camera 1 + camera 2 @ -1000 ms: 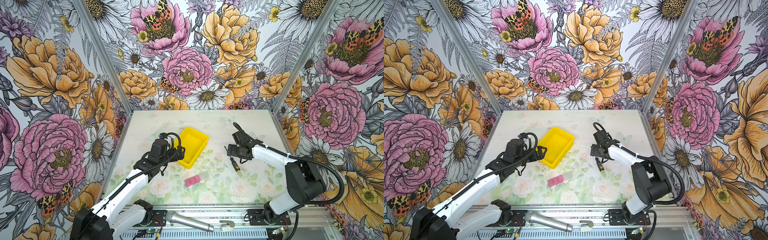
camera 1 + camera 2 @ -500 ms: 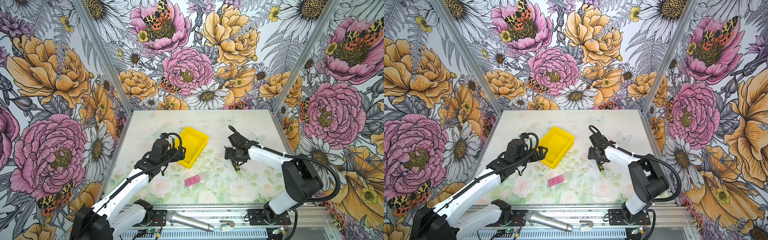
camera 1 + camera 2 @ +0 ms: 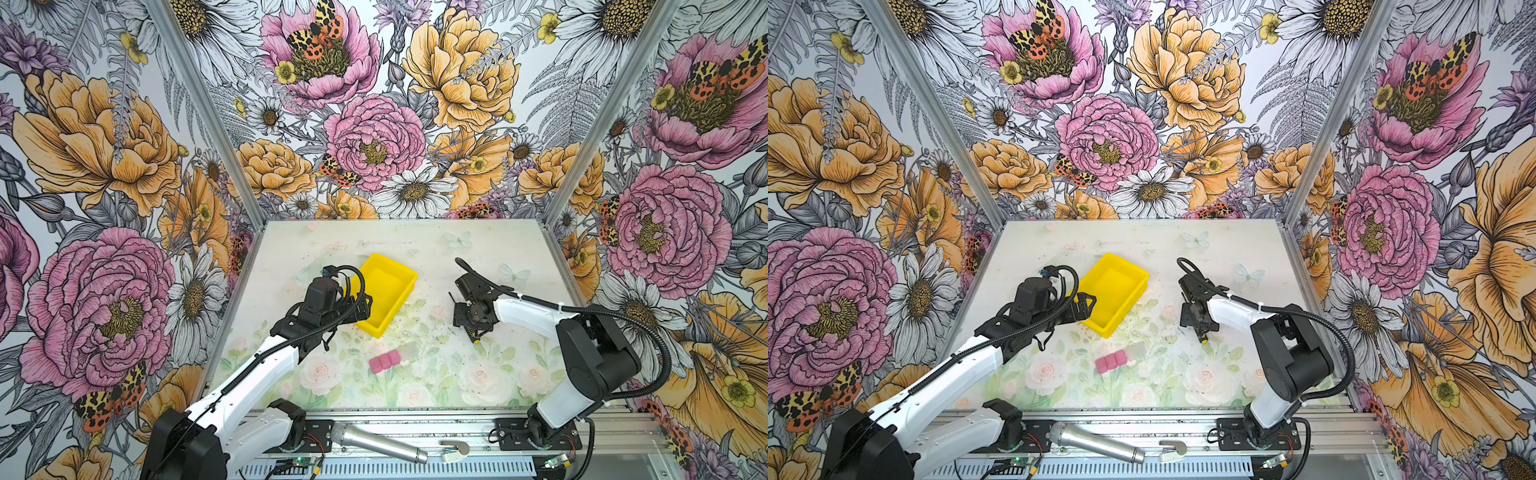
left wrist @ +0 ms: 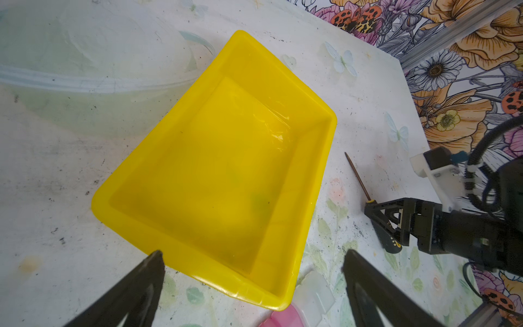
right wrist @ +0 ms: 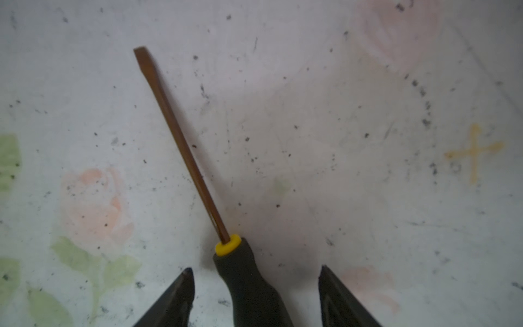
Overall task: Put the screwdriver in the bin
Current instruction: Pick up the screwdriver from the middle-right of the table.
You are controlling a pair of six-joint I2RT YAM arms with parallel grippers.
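My right gripper (image 5: pixel 254 271) is down over the small slim screwdriver (image 5: pixel 198 181). The jaws are parted on either side of its black handle with a gap on each side, so nothing is pinched yet.

The screwdriver lies flat on the pale flower-printed surface (image 3: pixel 415 245). In both top views its long axis runs front to back on a slant. The yellow butt end (image 3: pixel 476 341) faces the front rail. The thin brown flat-blade shaft points toward the back and leans over toward the bin's side.

Count: one screwdriver and one bright yellow rectangular plastic bin (image 3: pixel 386 286), which sits skewed to the surface's edges with nothing inside. There are three small pink blocks (image 3: pixel 384 360) in a row just in front of it. One silver microphone (image 3: pixel 378 442) lies on the front rail, off the surface.

My left gripper (image 4: pixel 253 254) hangs at the bin's near wall, jaws spread fully wide and holding nothing.

For room, there is bare surface between the blade tip and the bin's nearest wall (image 4: pixel 317 170), and the two are well apart. The pink blocks sit forward of that stretch.
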